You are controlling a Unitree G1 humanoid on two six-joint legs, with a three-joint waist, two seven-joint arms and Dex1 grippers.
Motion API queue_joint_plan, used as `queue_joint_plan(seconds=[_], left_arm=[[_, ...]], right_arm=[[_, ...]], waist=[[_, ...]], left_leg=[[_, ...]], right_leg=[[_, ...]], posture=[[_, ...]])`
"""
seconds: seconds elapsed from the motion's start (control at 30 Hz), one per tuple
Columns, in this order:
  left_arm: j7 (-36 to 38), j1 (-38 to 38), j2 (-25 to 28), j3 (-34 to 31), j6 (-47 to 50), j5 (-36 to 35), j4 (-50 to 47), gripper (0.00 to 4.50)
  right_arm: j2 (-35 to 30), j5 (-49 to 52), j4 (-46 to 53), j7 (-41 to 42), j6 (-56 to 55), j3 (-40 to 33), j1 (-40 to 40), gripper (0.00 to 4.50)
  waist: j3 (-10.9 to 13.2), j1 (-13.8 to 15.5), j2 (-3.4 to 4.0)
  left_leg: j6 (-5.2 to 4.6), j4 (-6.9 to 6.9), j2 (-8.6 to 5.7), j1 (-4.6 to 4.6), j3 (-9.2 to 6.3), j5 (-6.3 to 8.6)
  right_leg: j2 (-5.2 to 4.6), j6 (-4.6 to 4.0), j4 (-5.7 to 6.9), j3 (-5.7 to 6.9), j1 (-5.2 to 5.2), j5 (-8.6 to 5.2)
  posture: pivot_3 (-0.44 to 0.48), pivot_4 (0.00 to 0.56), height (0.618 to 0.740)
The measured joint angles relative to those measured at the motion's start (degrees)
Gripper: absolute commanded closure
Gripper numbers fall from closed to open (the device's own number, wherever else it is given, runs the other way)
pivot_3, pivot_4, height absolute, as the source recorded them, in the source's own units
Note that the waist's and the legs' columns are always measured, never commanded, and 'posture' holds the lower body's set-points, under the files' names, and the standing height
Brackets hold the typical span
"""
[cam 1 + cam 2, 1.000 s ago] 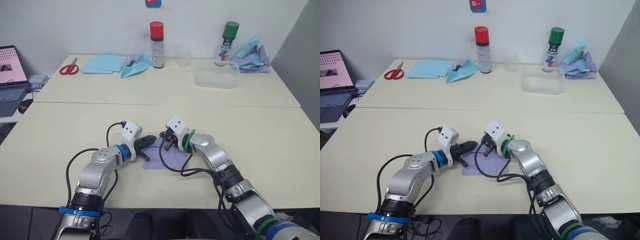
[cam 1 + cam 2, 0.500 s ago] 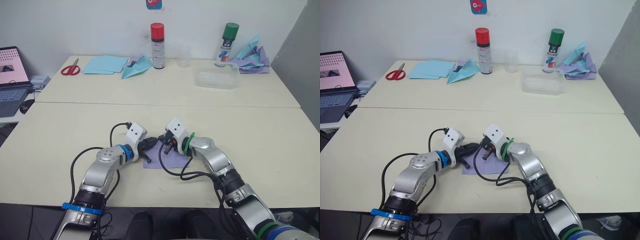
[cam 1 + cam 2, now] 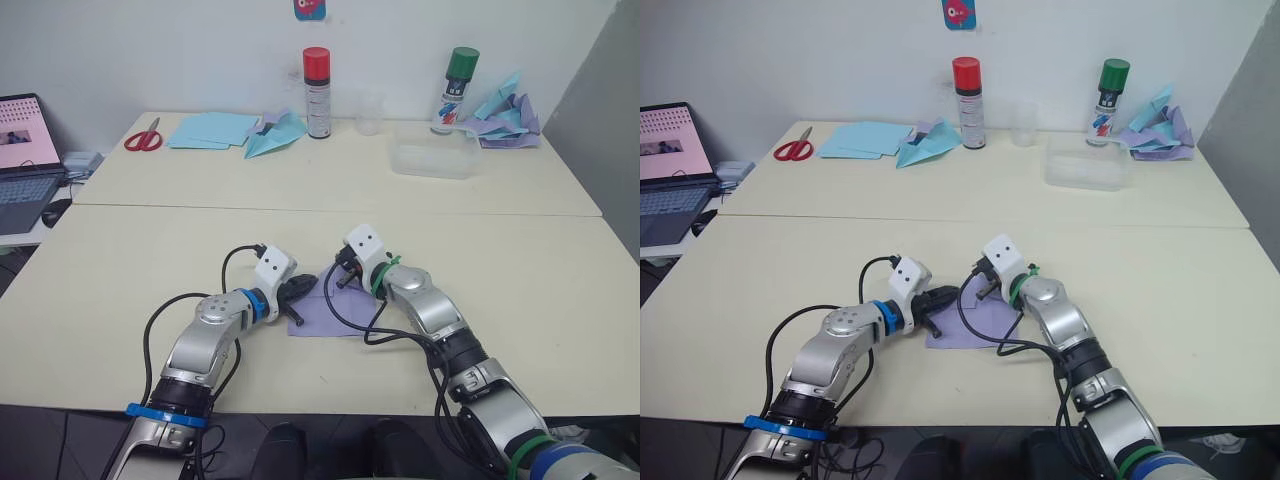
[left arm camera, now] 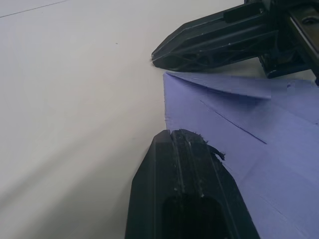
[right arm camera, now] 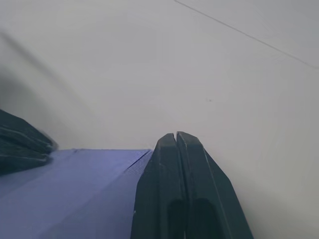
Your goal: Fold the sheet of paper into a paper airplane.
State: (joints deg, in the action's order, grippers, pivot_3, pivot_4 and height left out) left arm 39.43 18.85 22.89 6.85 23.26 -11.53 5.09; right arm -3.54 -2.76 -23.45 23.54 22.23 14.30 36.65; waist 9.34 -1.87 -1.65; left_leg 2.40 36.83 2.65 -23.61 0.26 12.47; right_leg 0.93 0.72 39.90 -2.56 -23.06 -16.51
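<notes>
The sheet of paper lies flat on the near table between my two arms, pale lavender with faint creases and a small fold raised at its far corner. My left gripper is shut, and its tips rest at the sheet's left edge. My right gripper is shut too, its tips at the sheet's far corner and close to the left fingers. In the left wrist view the right gripper's fingers lie just beyond the fold.
On the far table stand a red spray can, a green spray can, a clear tub and a clear cup. Scissors, light blue sheets, a teal paper plane and crumpled papers lie there too. A laptop sits far left.
My right gripper has drawn back a little to the right along the sheet's far corner. The left gripper has crept slightly closer to the sheet's edge. Both stay shut.
</notes>
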Motion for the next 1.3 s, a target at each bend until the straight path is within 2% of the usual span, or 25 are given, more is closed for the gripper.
queue_joint_plan(seconds=[0.2, 0.4, 0.63, 0.87, 0.97, 1.17, 1.3], left_arm=[[0.38, 0.64, 0.0, 0.39, -0.44, 0.29, 1.13, 4.47], [0.79, 1.79, -0.12, 0.64, -1.64, 0.69, 2.53, 4.47], [1.18, 1.89, -0.16, 0.81, -2.47, 1.12, 2.85, 4.47], [0.92, 1.27, -0.05, 0.49, -1.94, 1.43, 1.8, 4.47], [0.21, -1.31, 0.76, -0.96, 0.53, 0.43, -1.95, 4.47], [1.33, -11.79, 7.65, -6.34, 6.93, -4.08, -13.21, 4.47], [1.51, -14.9, 9.41, -8.94, 8.06, -6.21, -15.95, 4.47]], right_arm=[[-1.14, 2.62, 1.24, 1.63, -0.43, -3.2, -1.44, 4.5], [-2.34, 8.5, 9.76, 9.82, 2.29, -3.21, -1.8, 4.5], [-0.16, 6.06, 4.96, 8.69, 3.32, 1.54, -3.1, 4.5], [1.08, 4.02, 1.86, 6.98, 1.58, 1.84, -1.18, 4.5], [1.29, 3.82, 1.58, 7.01, 0.61, 2.65, -1.22, 4.5], [1.21, 3.54, 1.19, 6.94, -0.64, 2.71, -1.36, 4.5], [1.45, 3.49, 1.18, 6.91, -0.66, 2.76, -1.42, 4.5]], waist=[[0.01, 0.09, 0.01], [0.03, 0.06, 0.04], [0.03, 0.08, 0.04], [0.02, 0.0, 0.04], [0.02, -0.25, 0.04], [0.01, -1.5, 0.03], [0.01, -1.48, 0.02]], left_leg=[[-0.01, 0.0, -0.05, -0.03, 0.01, 0.0], [-0.02, 0.0, -0.01, -0.05, -0.02, -0.01], [-0.02, 0.02, -0.04, -0.08, 0.0, -0.01], [-0.02, 0.0, -0.01, -0.05, 0.0, -0.01], [-0.02, -0.04, 0.06, -0.06, 0.02, -0.01], [-0.01, -0.58, 0.13, 0.21, 0.05, -0.01], [-0.01, -0.82, 0.14, 0.38, 0.05, -0.01]], right_leg=[[0.0, 0.02, -0.02, -0.02, 0.0, 0.01], [0.01, 0.05, -0.01, 0.04, -0.03, 0.03], [0.0, 0.05, -0.04, -0.01, -0.04, 0.03], [0.0, 0.06, -0.04, -0.03, -0.05, 0.03], [-0.02, 0.06, -0.07, -0.08, -0.09, 0.03], [-0.06, -0.13, -0.16, -0.14, -0.08, -0.08], [-0.04, -0.25, -0.18, -0.12, -0.05, -0.15]], posture=[[0.0, 0.15, 0.74], [0.0, 0.15, 0.74], [0.0, 0.15, 0.74], [0.0, 0.15, 0.74], [0.0, 0.15, 0.74], [0.0, 0.15, 0.74], [0.0, 0.15, 0.74]])
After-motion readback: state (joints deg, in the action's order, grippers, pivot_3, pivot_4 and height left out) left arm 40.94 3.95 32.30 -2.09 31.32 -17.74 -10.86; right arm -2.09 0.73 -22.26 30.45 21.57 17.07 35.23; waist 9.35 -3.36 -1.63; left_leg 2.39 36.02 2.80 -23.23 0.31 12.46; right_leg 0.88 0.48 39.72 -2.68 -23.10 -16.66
